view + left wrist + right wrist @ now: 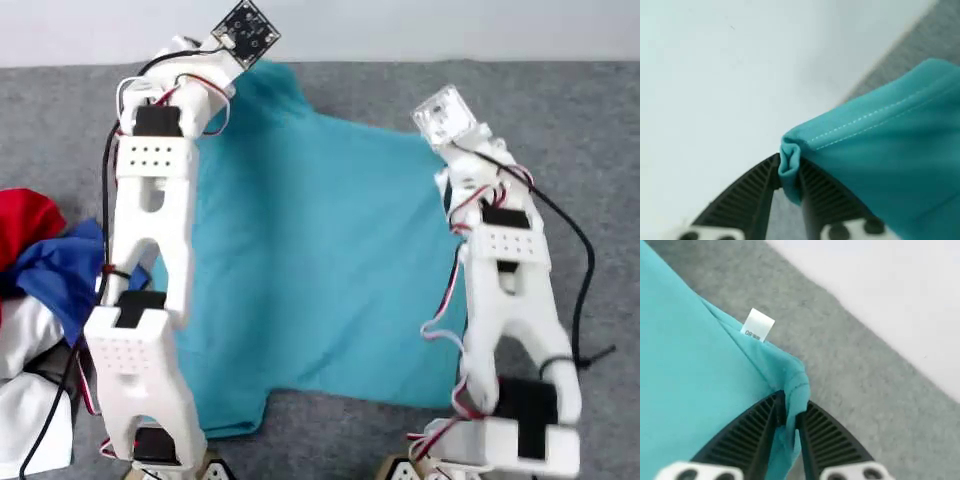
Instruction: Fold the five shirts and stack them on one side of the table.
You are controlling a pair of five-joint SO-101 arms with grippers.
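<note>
**Both grippers pinch the far edge of a teal shirt**

At the left edge of the high view lies a loose heap of shirts: a red shirt (25, 222) at the far end, a blue shirt (62, 272) crumpled over it towards the arms, and a white shirt (30, 400) nearest the arm bases. All three touch one another and lie unfolded on the grey table (600, 150).

Just beside the heap, the left arm (150, 200) stretches away from its base to the table's far side, close to the white wall (400, 30). In its wrist view the left gripper (789, 165) has its jaws drawn narrow, clamped on a small bunched fold of the teal shirt (320, 260). A hem with a pale stitch line (865, 117) runs away from the pinch.

The teal shirt lies spread between the two arms and covers the middle of the table. Its far left corner is drawn up towards the left arm's wrist, and its near edge lies flat close to the arm bases.

The right arm (505, 270) stands along the shirt's right side. The right gripper (789, 402) is likewise nearly closed, with the shirt's edge nipped between its ribbed black fingers (830, 440). A small white label (757, 325) sticks out of the seam near the pinch, over the grey table.
</note>
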